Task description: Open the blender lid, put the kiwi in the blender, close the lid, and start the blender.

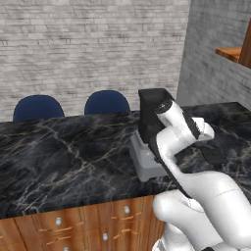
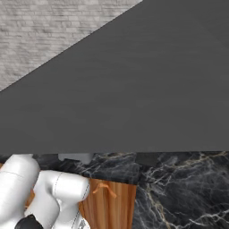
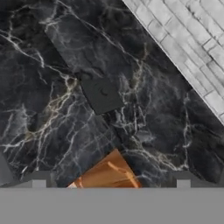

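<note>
Black marble counter (image 1: 68,152) under grey brick walls, two blue chairs (image 1: 38,108) behind it. Item: the blender (image 1: 148,142), grey base and dark jar, which I see standing on the counter, partly behind my arm. Item: the blender lid (image 3: 102,94), flat black square, lying off the jar on the marble, beside the blender. Item: gripper (image 3: 110,181), fingertips spread wide apart, nothing between them, above the counter edge.

You will find nothing to read here: no label, brand or number. The blender (image 1: 149,139) carries no lettering on its grey base or dark jar. The blender lid (image 3: 102,95) is plain black, unmarked.
</note>
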